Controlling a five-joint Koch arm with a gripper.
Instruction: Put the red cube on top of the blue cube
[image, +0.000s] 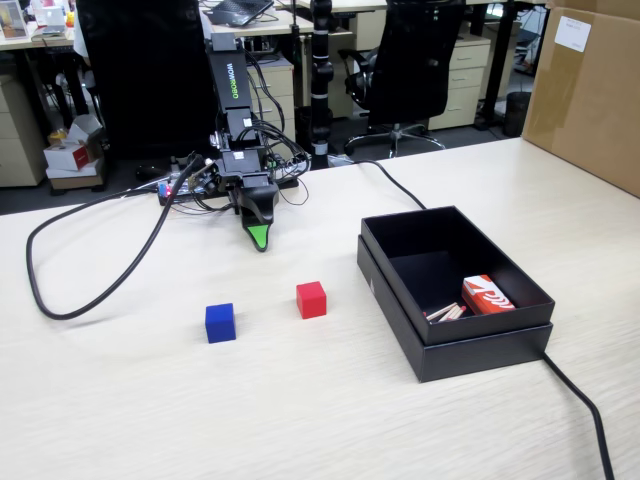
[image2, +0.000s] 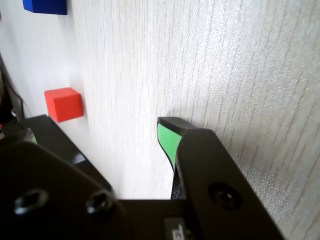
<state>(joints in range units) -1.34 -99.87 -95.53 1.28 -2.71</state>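
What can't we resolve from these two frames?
- Gripper state: fixed view shows one green tip; in the wrist view the other jaw shows at the lower left, with only a bit of its green tip.
- Blue cube: wrist view's top edge cuts it off.
- Black box contents: the near wall hides part of the red-and-white packet and the thin sticks, too small to identify.

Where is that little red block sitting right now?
In the fixed view the red cube sits on the table near the middle, right of the blue cube and left of the black box, in front of the tool, touching nothing.
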